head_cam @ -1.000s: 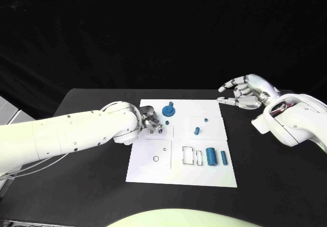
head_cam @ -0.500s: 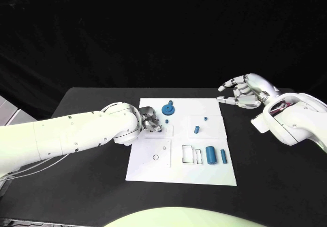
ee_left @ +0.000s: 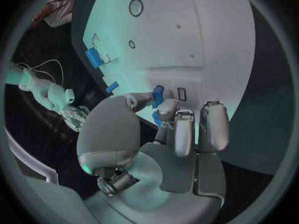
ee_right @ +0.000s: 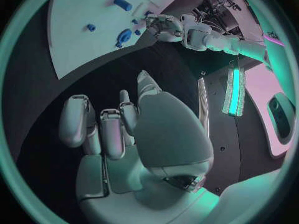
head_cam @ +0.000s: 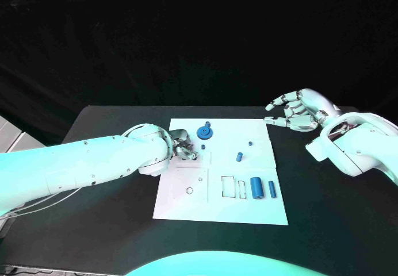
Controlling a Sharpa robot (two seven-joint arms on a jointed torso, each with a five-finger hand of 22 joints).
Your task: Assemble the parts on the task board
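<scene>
Near board (head_cam: 219, 210): white plate on the black table (head_cam: 108, 190); its near part is bare of blue parts.
Cylinders (head_cam: 257, 188): two blue parts lie side by side near the board's right edge, the thicker one to the left, just beside two outlined slots.
Left arm (head_cam: 83, 167): comes in low from the left and crosses the table to the board's left edge.
Left hand (head_cam: 184, 150): sits at the board's left side, fingers curled in over the surface. In the left wrist view a small blue part (ee_left: 158, 95) sits at the fingertips, between thumb and fingers; whether it is truly pinched or merely touched I cannot tell.
Peg (head_cam: 238, 156): small blue part mid-board, apart from both hands.
Disc (head_cam: 205, 133): round blue part near the far edge, just beyond the left hand.
Right hand (head_cam: 297, 110): raised over the table off the board's far right corner, fingers apart and loosely bent, holding nothing.
Hidden: the left palm covers the board beneath it.
</scene>
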